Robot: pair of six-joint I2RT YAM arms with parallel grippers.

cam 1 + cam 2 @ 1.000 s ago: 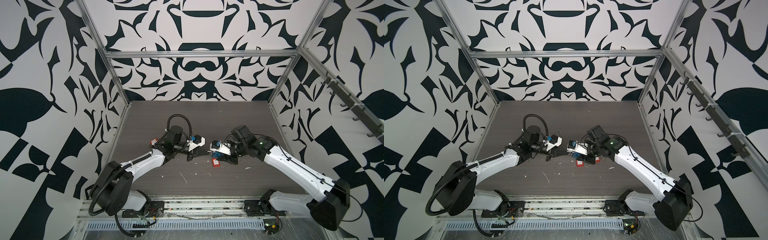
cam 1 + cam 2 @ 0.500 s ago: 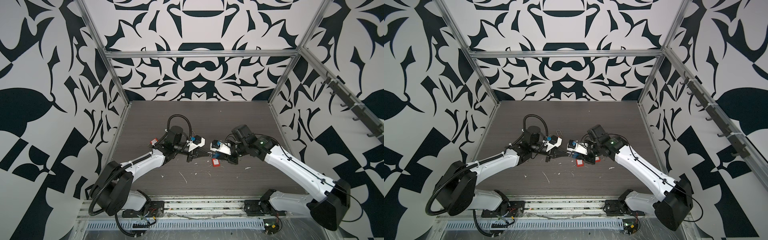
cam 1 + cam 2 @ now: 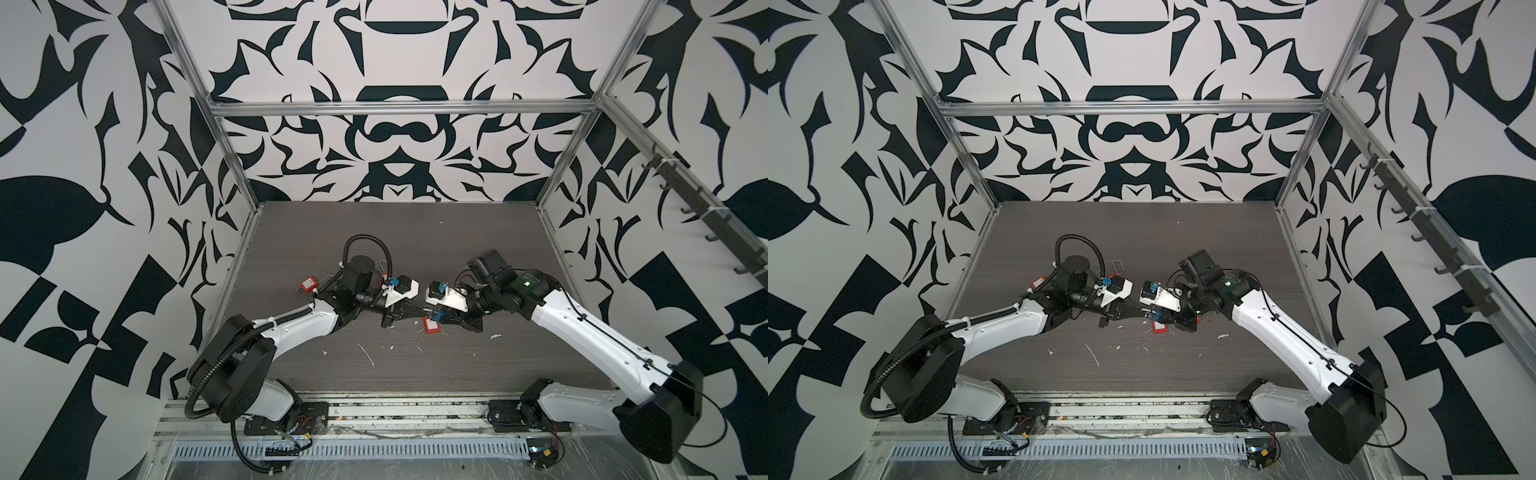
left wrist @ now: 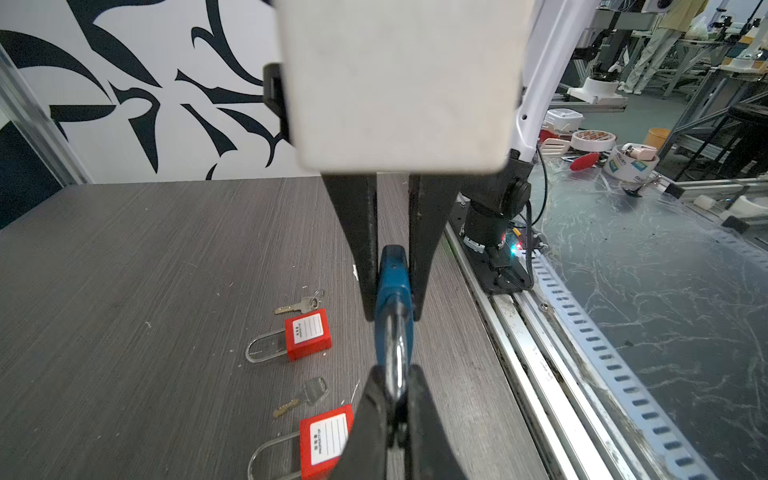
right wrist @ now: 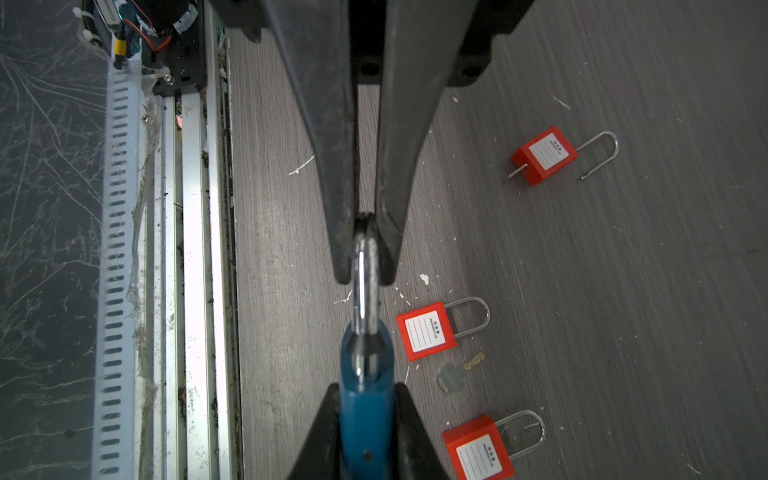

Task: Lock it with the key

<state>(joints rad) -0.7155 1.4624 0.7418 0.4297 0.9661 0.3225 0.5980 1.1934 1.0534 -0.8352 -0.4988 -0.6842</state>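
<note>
The left gripper is clenching tight on the steel shackle of a blue padlock. The right gripper is grasping the padlock's body from the opposite end, its jaws pressing against both flat sides. The two arms are facing each other nose to nose and holding the lock between them over the dark wood-grain table. The lock is hanging near the middle of the table's width, toward the front rail.

Beside the held lock, a red padlock is lying flat with its shackle closed. A silver key is lying loose just beside it, touching neither gripper. A second red padlock is lying near the key on its other side. A third red padlock is lying well apart, its shackle swung out of the body.

In the left wrist view, a ringed key is lying just beside one of the red locks. In both top views the arms are stretching in from left and right over white scraps scattered on the table. Black-and-white patterned walls are enclosing the cell.
</note>
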